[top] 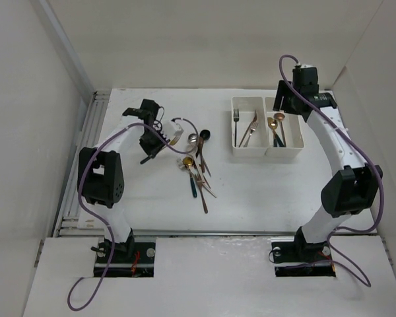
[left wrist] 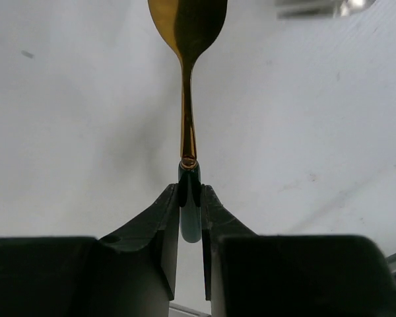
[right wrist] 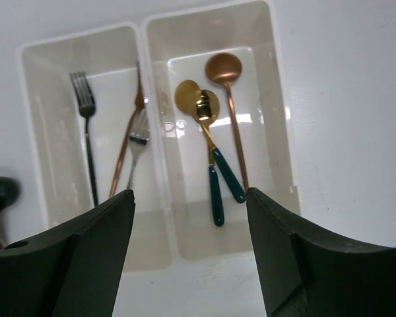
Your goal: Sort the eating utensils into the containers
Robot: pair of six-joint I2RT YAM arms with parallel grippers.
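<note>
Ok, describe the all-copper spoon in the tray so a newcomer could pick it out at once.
On the table, find the white two-bin tray toward the far right. Its right bin holds three spoons; the copper spoon lies nearest the outer wall. Its handle is copper right through, while the two gold spoons beside it have teal handles.

This is a robotics lab cell: a bare white worktop (top: 251,198) boxed in by plain white panels (top: 26,99), with a left arm (top: 102,181) and a right arm (top: 340,158) bolted at its near edge. Purple cables (top: 281,71) loop loose from the arms, and a metal rail (top: 72,191) runs along the left side. The cutlery (top: 199,173) and joined white bins (top: 264,155) lie straight on that board.
</note>
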